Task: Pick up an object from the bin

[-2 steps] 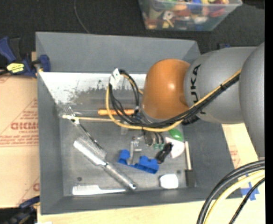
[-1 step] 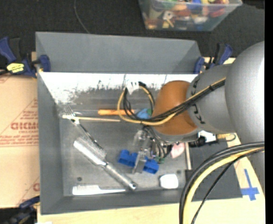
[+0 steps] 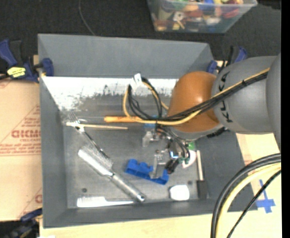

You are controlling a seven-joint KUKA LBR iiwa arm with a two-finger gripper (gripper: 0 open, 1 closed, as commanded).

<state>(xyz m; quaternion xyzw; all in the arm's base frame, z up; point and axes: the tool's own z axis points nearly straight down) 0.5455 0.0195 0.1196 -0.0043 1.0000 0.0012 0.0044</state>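
Arm point(image 3: 234, 100): grey rounded casing with a smooth, glossy orange cover at the wrist; black and yellow cables loop off it. It comes in from the right, over the bin.
Gripper point(image 3: 160, 168): bare metal, low over the bin floor right of centre, at the right end of the blue piece. Cannot tell whether it is released or clenched.
Blue piece point(image 3: 137, 169): hard-looking plastic, angular and blocky, lying flat on the floor right of centre, touching or just under the gripper; which of the two I cannot tell.
Brush point(image 3: 104, 163): long, silvery handle, pale bristles, lying on a slant just left of the blue piece.
Toothbrush point(image 3: 93, 201): white, slim, along the front wall.
White lump point(image 3: 180, 192): small, rounded, smooth, near the front right corner.
Wooden sticks point(image 3: 105, 127): two thin ones, pale, one towards the back left, one by the right wall.
Bin point(image 3: 53, 148): grey sheet metal, sloped walls, scuffed white on the back wall.
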